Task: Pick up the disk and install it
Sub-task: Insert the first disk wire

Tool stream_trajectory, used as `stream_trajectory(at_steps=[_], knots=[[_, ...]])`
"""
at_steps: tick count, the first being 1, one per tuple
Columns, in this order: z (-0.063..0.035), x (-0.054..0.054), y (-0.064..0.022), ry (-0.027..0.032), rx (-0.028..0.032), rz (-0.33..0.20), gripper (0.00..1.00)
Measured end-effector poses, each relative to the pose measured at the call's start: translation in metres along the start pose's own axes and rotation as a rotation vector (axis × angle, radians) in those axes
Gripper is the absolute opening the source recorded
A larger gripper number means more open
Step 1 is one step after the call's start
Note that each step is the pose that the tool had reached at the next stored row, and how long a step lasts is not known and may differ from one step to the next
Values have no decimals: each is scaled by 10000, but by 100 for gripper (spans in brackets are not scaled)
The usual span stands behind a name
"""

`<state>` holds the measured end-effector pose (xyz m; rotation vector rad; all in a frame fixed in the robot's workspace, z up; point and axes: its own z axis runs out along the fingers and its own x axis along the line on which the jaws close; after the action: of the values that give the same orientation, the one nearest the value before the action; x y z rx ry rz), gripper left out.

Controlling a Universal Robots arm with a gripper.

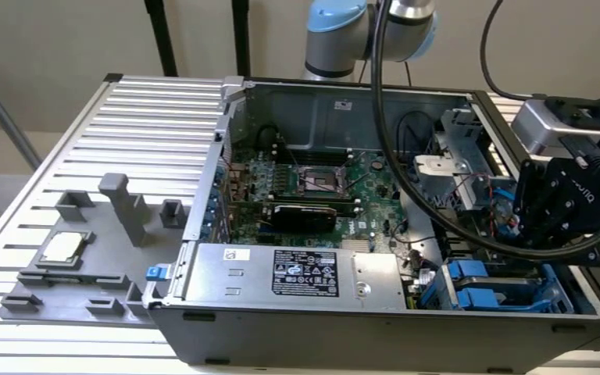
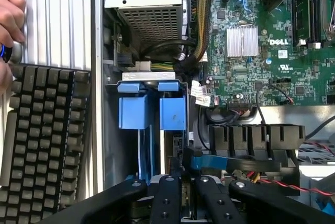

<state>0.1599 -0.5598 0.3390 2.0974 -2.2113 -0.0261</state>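
The blue-railed silver-grey disk point(image 2: 152, 110) sits upright in the drive bay at the open grey computer case's point(image 1: 311, 332) corner, beside the green motherboard point(image 2: 272, 56). The black pincer point(image 2: 180, 195) hangs just above it; whether closed or gripping, I cannot tell. Outside the case wall, a black keyboard point(image 2: 44, 135) and a hand point(image 2: 9, 30).

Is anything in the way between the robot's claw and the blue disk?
Nothing visible is. The gripper hangs right above the disk, whose blue rails stand in the corner bay of the computer case.
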Motion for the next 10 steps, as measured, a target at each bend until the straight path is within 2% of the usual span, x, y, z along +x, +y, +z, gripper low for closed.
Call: stream_trajectory(at_steps=[5,10], knots=[[26,-4,-6,42,0,3,0],[38,-5,-8,55,2,3,0]])
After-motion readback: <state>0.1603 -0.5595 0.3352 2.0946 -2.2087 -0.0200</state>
